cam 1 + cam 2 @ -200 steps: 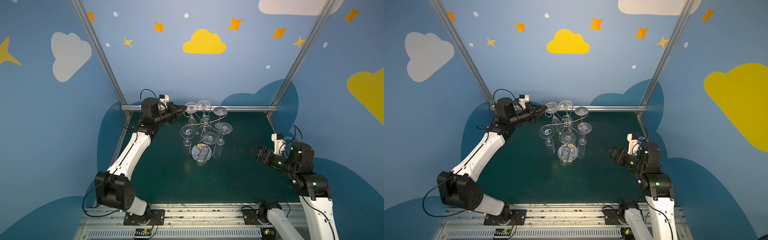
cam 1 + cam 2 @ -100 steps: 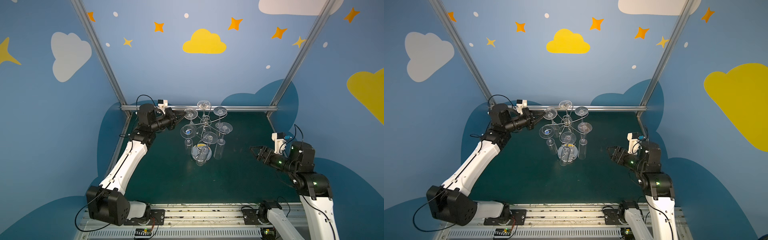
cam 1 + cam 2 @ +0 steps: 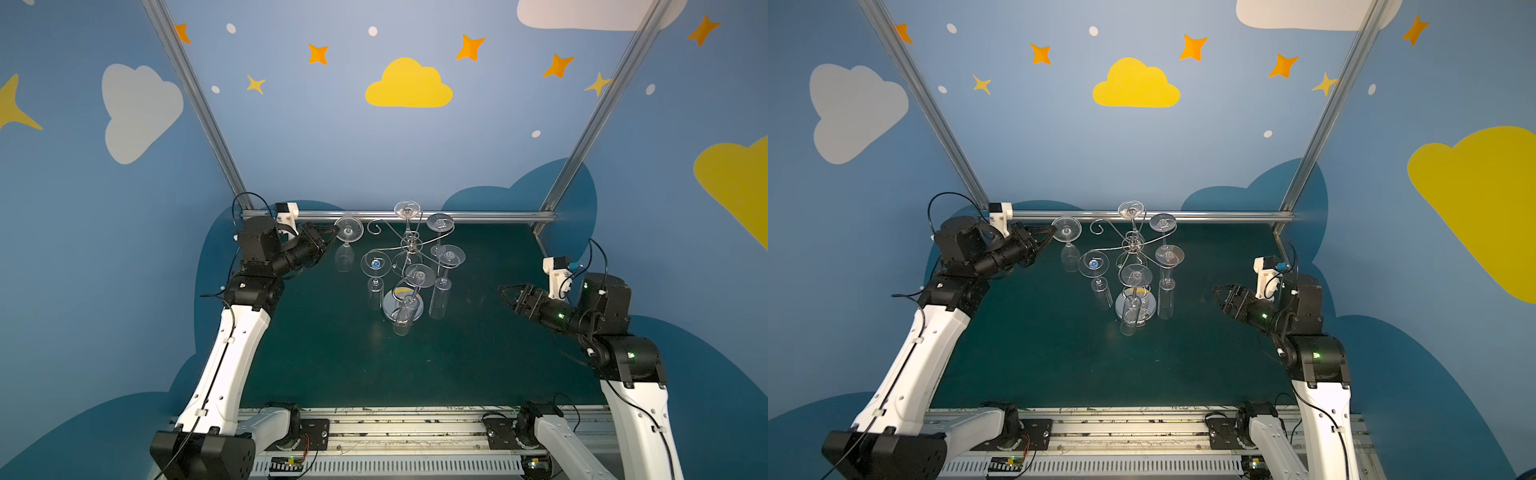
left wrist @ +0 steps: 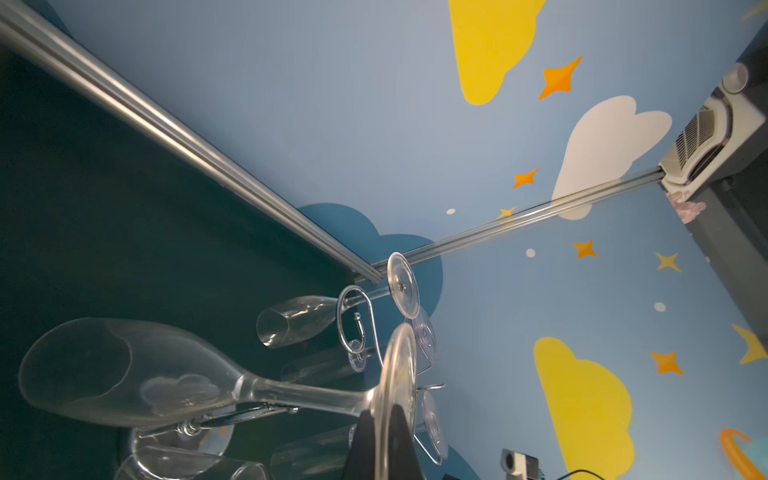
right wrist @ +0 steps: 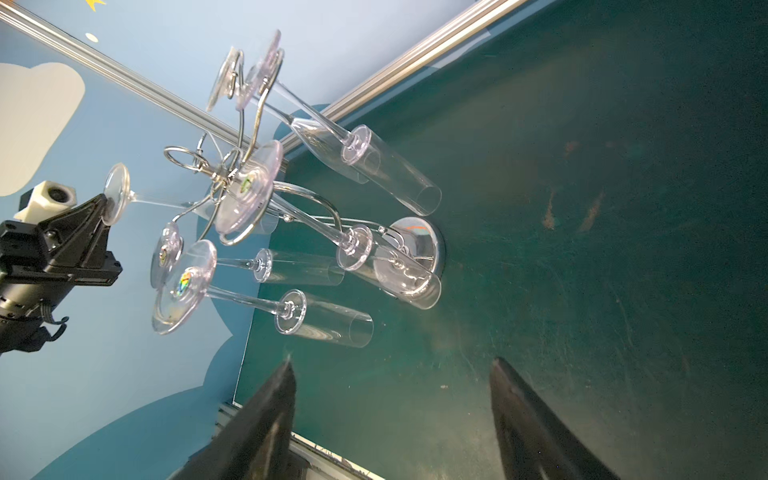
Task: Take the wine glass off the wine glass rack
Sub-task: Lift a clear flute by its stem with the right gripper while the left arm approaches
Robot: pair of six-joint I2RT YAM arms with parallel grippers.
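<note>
One wine glass point(image 3: 348, 229) has come free: the left gripper point(image 3: 334, 234), pinching the rim of the glass's round foot, has drawn back toward its own arm over the last second, and the glass has gone with it. The foot now stands right at the jaw tips, stem and bowl hanging below them. The curled arm point(image 3: 374, 227) it hung from sits empty just beyond, with a clear gap between wire and glass. By my reading the lift-off is done in substance; what remains is carrying the glass clear and setting it down. The wine glass rack point(image 3: 410, 243) stands upright farther ahead of the gripper, and five flutes point(image 3: 419, 275) hang from its other scrolls, bowls down. Every glass, the held one included, looks empty. The right gripper point(image 3: 509, 292), well beyond the rack on its far side, has its jaws spread with nothing between them and has barely shifted.
</note>
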